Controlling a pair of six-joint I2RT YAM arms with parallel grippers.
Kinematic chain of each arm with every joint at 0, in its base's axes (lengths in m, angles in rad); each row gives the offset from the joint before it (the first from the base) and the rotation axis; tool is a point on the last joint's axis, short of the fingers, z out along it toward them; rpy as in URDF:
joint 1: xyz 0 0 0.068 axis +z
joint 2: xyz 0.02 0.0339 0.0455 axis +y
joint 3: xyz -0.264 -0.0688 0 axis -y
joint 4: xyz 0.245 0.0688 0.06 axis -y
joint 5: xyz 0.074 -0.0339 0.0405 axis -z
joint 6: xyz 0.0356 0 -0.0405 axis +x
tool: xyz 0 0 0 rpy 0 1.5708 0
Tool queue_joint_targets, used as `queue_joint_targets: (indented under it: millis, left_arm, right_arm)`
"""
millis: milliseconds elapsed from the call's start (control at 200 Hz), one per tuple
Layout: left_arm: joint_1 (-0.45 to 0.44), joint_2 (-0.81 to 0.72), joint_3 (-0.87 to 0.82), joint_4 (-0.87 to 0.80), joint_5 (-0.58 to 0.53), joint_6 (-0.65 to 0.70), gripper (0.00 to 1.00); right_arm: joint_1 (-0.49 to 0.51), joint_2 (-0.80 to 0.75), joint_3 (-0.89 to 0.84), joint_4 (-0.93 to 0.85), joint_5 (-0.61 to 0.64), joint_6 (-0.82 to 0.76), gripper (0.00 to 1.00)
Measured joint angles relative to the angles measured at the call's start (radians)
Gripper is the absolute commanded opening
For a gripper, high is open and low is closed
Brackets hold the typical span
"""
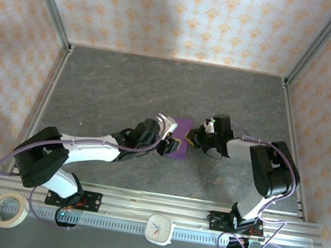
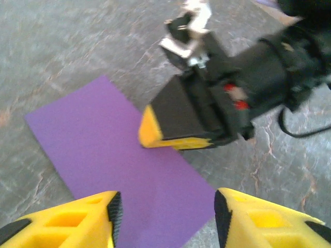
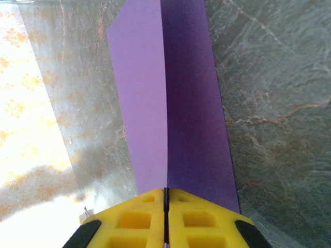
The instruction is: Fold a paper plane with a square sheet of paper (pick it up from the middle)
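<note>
My right gripper (image 3: pixel 166 192) is clamped shut, apparently pinching the edge of the thin purple square sheet of paper (image 3: pixel 176 103) lying just ahead. My left gripper (image 2: pixel 165 206) hovers half-open above it, empty. One lengthwise crease shows; nose and wing folds remain.

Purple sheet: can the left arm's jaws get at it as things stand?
Probably yes. The purple sheet lies bare below the left arm, jaws open; the right arm, jaws shut, touches only one edge.
</note>
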Motion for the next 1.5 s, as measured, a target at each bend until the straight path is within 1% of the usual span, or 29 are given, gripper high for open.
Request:
queue_joint_targets:
  millis: [130, 230, 285, 400, 636, 771, 851, 941, 1071, 1161, 1276, 1396, 1471, 1501]
  left_arm:
    - [-0.158, 0.012, 0.0, 0.0, -0.198, 0.109, 0.64]
    - [-0.258, 0.057, 0.002, 0.001, -0.326, 0.175, 0.65]
    - [-0.287, 0.096, 0.005, 0.001, -0.376, 0.205, 0.65]
    - [-0.306, 0.175, 0.025, -0.01, -0.456, 0.258, 0.67]
    - [-0.319, 0.293, 0.114, -0.011, -0.576, 0.345, 0.69]
    - [-0.32, 0.333, 0.142, -0.011, -0.634, 0.382, 0.69]
    - [-0.32, 0.355, 0.153, -0.011, -0.661, 0.398, 0.67]
    - [-0.32, 0.372, 0.156, -0.011, -0.683, 0.416, 0.62]
    - [-0.32, 0.378, 0.156, -0.01, -0.703, 0.434, 0.47]
    - [-0.32, 0.378, 0.156, -0.008, -0.71, 0.442, 0.43]
    - [-0.32, 0.378, 0.156, -0.006, -0.717, 0.449, 0.31]
    - [-0.32, 0.378, 0.156, -0.003, -0.727, 0.454, 0.16]
    - [-0.32, 0.378, 0.156, 0.0, -0.729, 0.459, 0.06]
    - [-0.32, 0.378, 0.156, 0.0, -0.729, 0.457, 0.04]
  right_arm:
    - [0.0, 0.0, 0.0, -0.003, -0.006, 0.0, 0.09]
    - [0.0, 0.0, 0.001, -0.004, -0.01, 0.0, 0.09]
    - [0.0, 0.0, 0.003, -0.006, -0.012, 0.0, 0.09]
    - [0.0, 0.0, 0.008, -0.008, -0.013, 0.0, 0.09]
    - [0.0, 0.0, 0.011, -0.023, -0.012, -0.001, 0.09]
    - [0.0, 0.0, 0.011, -0.029, -0.012, -0.001, 0.09]
    - [0.0, 0.0, 0.013, -0.031, -0.012, -0.001, 0.09]
    - [0.0, 0.0, 0.014, -0.032, -0.012, 0.0, 0.1]
    - [0.0, 0.0, 0.015, -0.037, -0.012, 0.0, 0.1]
    - [0.0, 0.0, 0.015, -0.037, -0.012, 0.0, 0.11]
    - [0.0, 0.0, 0.015, -0.037, -0.012, 0.0, 0.11]
    - [0.0, 0.0, 0.015, -0.037, -0.012, 0.001, 0.16]
    - [0.0, 0.0, 0.015, -0.039, -0.012, 0.0, 0.22]
    - [0.0, 0.0, 0.015, -0.041, -0.011, 0.001, 0.25]
